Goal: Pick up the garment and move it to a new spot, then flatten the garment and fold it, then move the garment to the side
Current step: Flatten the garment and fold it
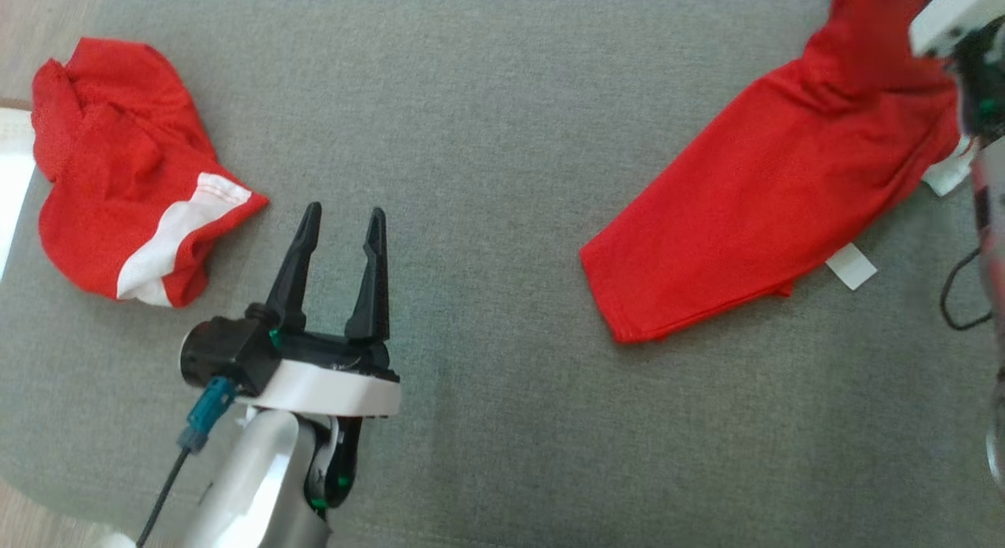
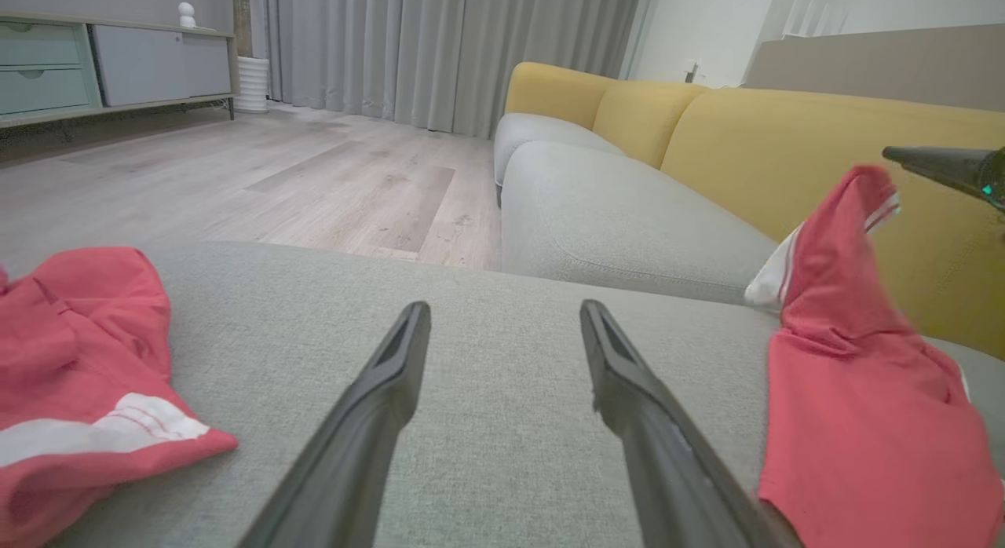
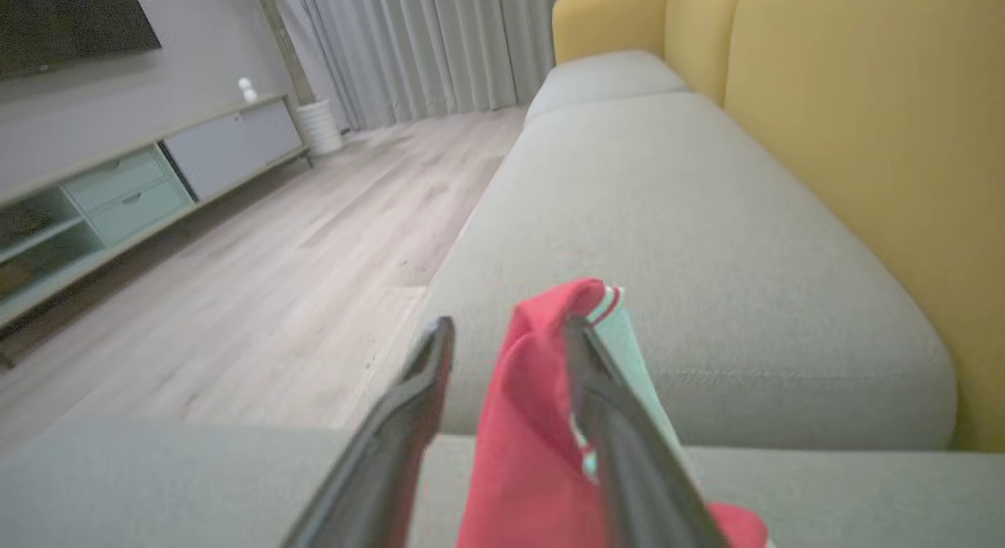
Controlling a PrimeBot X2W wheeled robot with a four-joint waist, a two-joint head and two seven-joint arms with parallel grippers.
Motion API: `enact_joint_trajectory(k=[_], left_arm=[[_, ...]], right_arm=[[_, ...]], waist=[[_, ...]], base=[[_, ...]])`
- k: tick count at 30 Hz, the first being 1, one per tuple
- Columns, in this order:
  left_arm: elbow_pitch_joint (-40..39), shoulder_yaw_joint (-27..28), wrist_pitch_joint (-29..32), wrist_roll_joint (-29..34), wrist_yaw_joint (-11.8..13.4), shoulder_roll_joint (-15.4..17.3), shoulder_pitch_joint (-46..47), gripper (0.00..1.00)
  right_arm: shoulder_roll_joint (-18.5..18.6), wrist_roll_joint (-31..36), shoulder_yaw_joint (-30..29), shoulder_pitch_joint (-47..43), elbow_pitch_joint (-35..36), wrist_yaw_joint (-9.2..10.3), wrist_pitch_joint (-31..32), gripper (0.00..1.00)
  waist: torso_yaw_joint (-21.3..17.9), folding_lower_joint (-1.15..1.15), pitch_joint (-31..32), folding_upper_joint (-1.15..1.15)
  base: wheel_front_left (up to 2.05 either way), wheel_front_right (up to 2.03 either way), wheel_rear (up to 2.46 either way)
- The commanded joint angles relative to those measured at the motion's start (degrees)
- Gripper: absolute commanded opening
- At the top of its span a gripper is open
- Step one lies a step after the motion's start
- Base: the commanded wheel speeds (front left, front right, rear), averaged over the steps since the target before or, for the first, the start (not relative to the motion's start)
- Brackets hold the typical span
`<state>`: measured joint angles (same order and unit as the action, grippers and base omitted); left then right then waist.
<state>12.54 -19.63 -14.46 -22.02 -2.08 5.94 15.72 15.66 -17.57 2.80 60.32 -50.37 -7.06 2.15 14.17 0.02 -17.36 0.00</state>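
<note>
Our left gripper (image 2: 504, 312) hangs open over the grey cushion (image 2: 487, 438).
We see a crumpled red garment (image 2: 78, 375) at lower left and a peaked red garment (image 2: 856, 422) at right, its tip near the right gripper's finger (image 2: 942, 165) at upper right.
</note>
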Motion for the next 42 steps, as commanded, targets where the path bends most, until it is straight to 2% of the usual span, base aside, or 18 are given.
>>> enact_joint_trajectory(k=[1,5,11,18,23,29,42], left_arm=[[-1.5,2.5,-0.5,0.8,-0.3,0.3,2.3,1.0],[-0.9,3.7,-0.5,1.2,-0.6,0.1,1.7,1.0],[-0.2,6.1,-0.5,1.4,-0.9,1.1,-0.9,1.0],[-1.1,7.3,-0.5,1.6,-1.0,2.2,-3.0,1.0],[-1.7,6.0,-0.2,2.2,-1.3,2.1,-1.9,1.0],[-2.4,4.2,0.0,2.8,-1.6,1.5,0.4,1.0],[-2.1,2.7,-0.3,3.1,-1.8,0.4,2.3,1.0]], right_arm=[[-0.5,-0.2,1.1,1.3,0.8,-0.43,0.5,1.0],[-0.4,-1.1,3.5,-0.1,-1.4,-0.43,2.0,1.0],[-0.2,-2.3,6.9,-5.1,-0.3,-0.43,4.9,1.0],[-0.6,-1.6,3.3,-13.3,-0.2,-0.43,7.3,1.0],[-0.5,0.2,-2.7,-15.3,-1.8,-0.43,5.4,1.0],[-1.2,3.7,-9.3,-12.6,-5.9,-0.43,5.7,1.0],[-0.5,13.6,-17.8,-7.0,-14.5,-0.43,8.1,1.0]], waist=[[-0.1,-0.02,0.0,0.0],[-2.0,-0.02,1.9,0.0],[-6.9,-0.02,6.6,0.0],[-9.8,-0.02,8.0,0.0],[-8.5,-0.02,5.3,0.0],[-5.9,-0.02,1.3,0.0],[-1.5,-0.02,-2.4,0.0]], base=[[0.0,0.0,0.0],[0.0,0.0,0.0],[0.0,0.0,0.0],[0.0,0.0,0.0],[0.0,0.0,0.0],[0.0,0.0,0.0],[0.0,0.0,0.0]])
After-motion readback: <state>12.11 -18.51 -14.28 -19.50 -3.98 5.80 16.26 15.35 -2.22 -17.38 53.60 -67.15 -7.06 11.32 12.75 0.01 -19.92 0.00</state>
